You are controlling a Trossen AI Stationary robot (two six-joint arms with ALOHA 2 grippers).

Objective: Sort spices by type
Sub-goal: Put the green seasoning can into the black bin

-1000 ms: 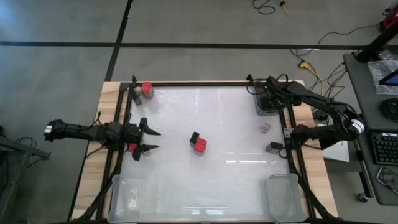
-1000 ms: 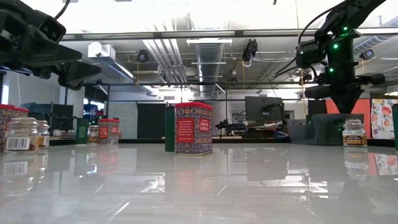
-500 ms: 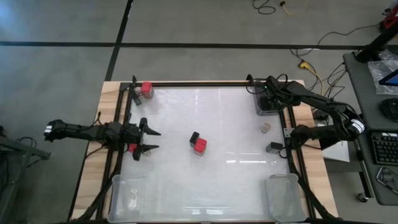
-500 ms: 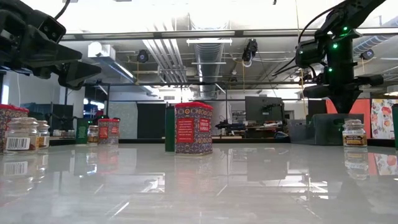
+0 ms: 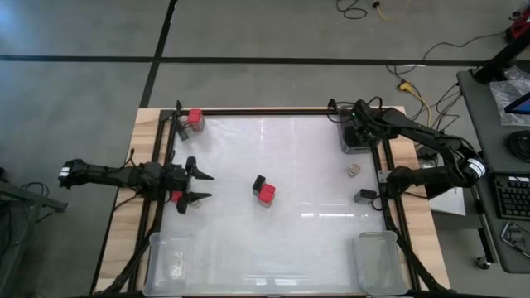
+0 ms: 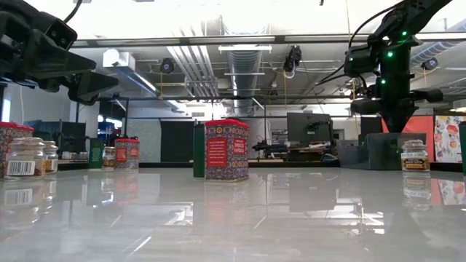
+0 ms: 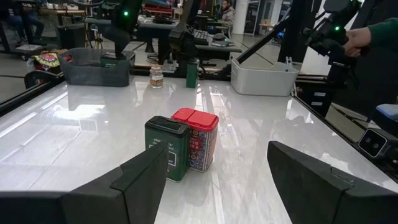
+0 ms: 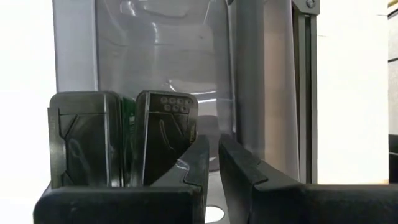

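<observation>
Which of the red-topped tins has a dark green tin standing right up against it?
The red-topped tin in the middle of the table: a dark green tin touches its side. The red-topped tin at the far left corner and the one by the left hand have none.

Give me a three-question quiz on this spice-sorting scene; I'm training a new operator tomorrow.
1. True or false: the right claw is shut and holds nothing.
2. The dark tin mid-table stands beside: A) a red-lidded tin, B) a round jar, C) a bin.
3. Which claw hangs over the grey bin at the table's far right corner?

Key: 1 true; 2 A; 3 the right claw. The left claw waits open at the table's left edge.
</observation>
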